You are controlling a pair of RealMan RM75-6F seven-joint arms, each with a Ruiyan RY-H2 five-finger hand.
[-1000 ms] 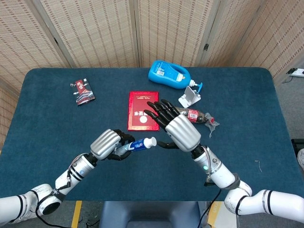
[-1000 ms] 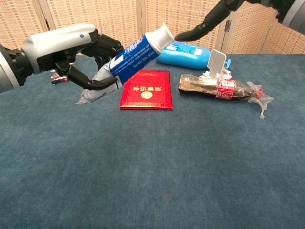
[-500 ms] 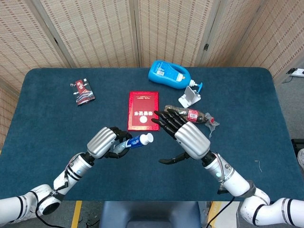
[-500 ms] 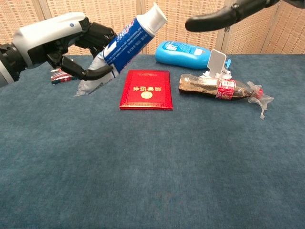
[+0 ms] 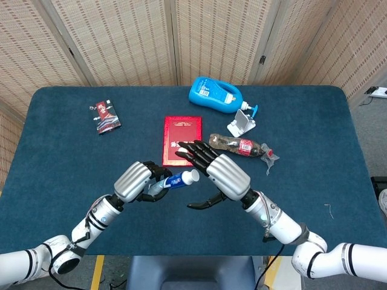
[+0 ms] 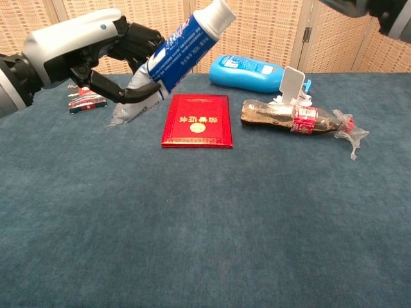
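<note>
The toothpaste tube (image 6: pixel 168 62) was lifted above the bench (image 6: pixel 205 224), gripped around its lower body by the left hand (image 5: pixel 136 180), its white cap (image 5: pixel 190 177) tilted up toward the right hand (image 5: pixel 227 175). That hand hovered just beside the cap with fingers spread, holding nothing. The tube looked light and soft, likely to dent under pressure and slick on its printed skin; the stiff shoulder below the cap seemed the surest hold. Beyond lay a red booklet (image 5: pixel 181 140), a crushed bottle (image 5: pixel 239 145) and a blue detergent bottle (image 5: pixel 214 95).

1 tube (image 5: pixel 179 179), 2 bottles (image 5: pixel 214 95), 1 booklet (image 5: pixel 182 140), 1 packet (image 5: pixel 105 117)
</note>
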